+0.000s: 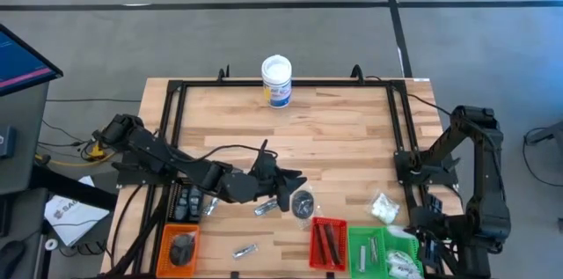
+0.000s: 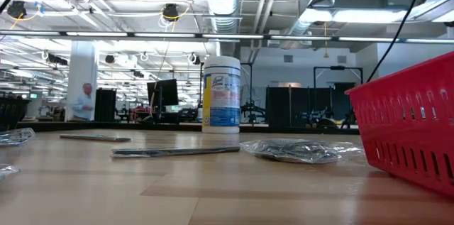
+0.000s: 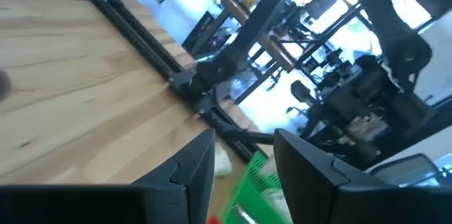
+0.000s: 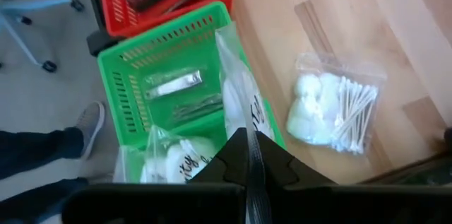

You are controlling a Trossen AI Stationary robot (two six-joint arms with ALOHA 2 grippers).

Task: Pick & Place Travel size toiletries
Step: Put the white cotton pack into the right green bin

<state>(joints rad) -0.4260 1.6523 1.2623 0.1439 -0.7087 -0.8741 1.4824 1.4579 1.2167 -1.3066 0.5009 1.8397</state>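
Counter (image 1: 334, 129) of pale wood planks inside a black frame, seen from above; both dark arms reach in from its sides. Left arm stretches high across the near half, its left tool (image 1: 286, 182) near the middle, fingers (image 3: 191, 174) parted with nothing visible between them, beside a dark round disc in a clear wrap (image 1: 303, 201). Right arm folded at the right edge, its right tool (image 4: 248, 171) over the green tray (image 1: 361, 248), fingers closed together on a clear packet (image 4: 236, 90) that stands out of the tray. White tub with blue label (image 1: 276, 81) upright at the far edge, well apart from all else. Three trays along the near edge: orange tray (image 1: 167, 244) holding a dark disc, red tray (image 1: 317, 248) holding slim black sticks (image 1: 330, 242), then the green one with silvery pieces (image 4: 173, 83) and packets of white contents. Packet of cotton swabs and balls (image 4: 332, 107) lies on the wood just beside the green tray. Small silvery sachet (image 1: 244, 250) loose between orange and red trays; another (image 1: 264, 209) near the left tool.
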